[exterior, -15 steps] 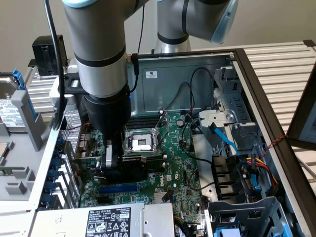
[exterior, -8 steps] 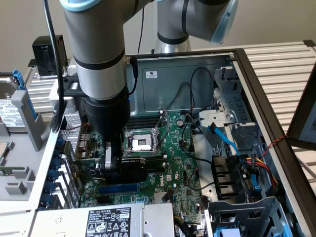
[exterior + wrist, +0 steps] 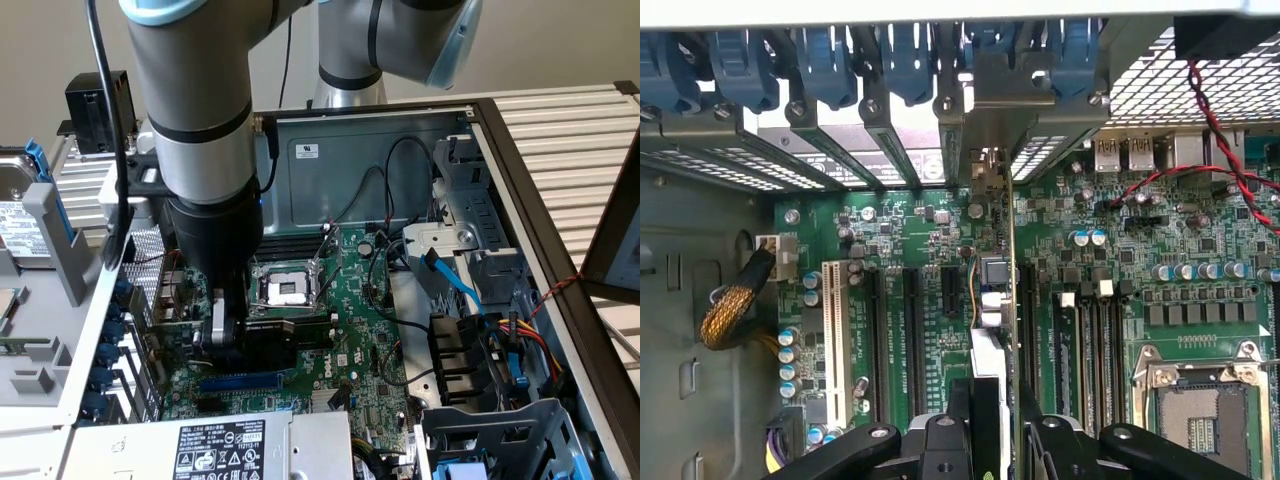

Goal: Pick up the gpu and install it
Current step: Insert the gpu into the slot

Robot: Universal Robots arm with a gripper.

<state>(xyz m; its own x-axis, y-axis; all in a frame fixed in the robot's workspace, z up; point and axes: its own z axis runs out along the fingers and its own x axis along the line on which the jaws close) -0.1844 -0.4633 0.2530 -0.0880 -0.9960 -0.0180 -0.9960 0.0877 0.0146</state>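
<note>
Along the case wall on the exterior view's left, the blue slot latches sit at nine o'clock from the gripper. The gripper is low over the motherboard, and its fingers are clamped on the gpu. The card stands on edge at about seven o'clock from the CPU socket. In the wrist view its metal end bracket reaches the rear slot openings. I cannot tell whether the card's edge has met a slot.

The likely trouble is misalignment — a card slightly tilted in this narrow pinch could land beside the slot or scrape nearby components. The bracket could also catch on the rear frame and lever the gpu askew in the grip. Pressing down on it then would strain the motherboard.
</note>
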